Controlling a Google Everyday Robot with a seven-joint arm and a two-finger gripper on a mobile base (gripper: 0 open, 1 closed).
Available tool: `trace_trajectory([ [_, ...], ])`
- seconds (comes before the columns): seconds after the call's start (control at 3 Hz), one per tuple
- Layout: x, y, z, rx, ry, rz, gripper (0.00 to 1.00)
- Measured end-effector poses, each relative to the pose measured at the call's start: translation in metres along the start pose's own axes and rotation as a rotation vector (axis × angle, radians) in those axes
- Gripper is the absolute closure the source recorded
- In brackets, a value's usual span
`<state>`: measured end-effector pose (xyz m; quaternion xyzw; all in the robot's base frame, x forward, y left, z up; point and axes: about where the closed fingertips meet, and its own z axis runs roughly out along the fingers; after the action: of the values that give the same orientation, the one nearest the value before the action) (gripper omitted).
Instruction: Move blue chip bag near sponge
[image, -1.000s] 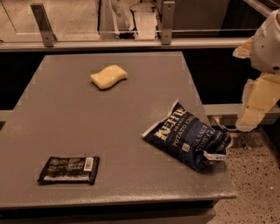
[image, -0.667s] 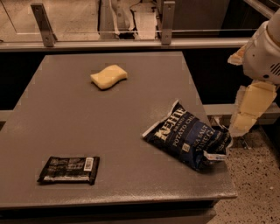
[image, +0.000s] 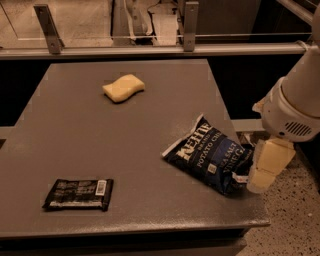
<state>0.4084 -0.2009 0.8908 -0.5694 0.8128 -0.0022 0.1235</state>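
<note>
The blue chip bag (image: 209, 155) lies flat near the table's right front corner, its white lettering facing up. The sponge (image: 123, 88), pale yellow and wavy-edged, lies on the far middle of the table, well apart from the bag. My gripper (image: 261, 181) hangs from the white arm (image: 295, 105) at the right edge of the view. It is low, just off the table's right edge, right beside the bag's right end. It holds nothing that I can see.
A flat black wrapper with a barcode (image: 78, 194) lies at the front left of the grey table (image: 75, 145). A metal rail with posts (image: 150, 49) runs behind the table. The table's right edge drops to a speckled floor (image: 290, 225).
The arm has moved left and down, bringing the gripper closer to the bag's right end. The bag, sponge and wrapper have not moved.
</note>
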Motion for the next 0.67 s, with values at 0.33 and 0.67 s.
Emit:
trace_trajectory([
  [0.33, 0.0010, 0.0014, 0.0012, -0.002, 0.003, -0.001, 0.18],
  [0.67, 0.0007, 0.0020, 0.0006, 0.001, 0.004, -0.001, 0.42],
])
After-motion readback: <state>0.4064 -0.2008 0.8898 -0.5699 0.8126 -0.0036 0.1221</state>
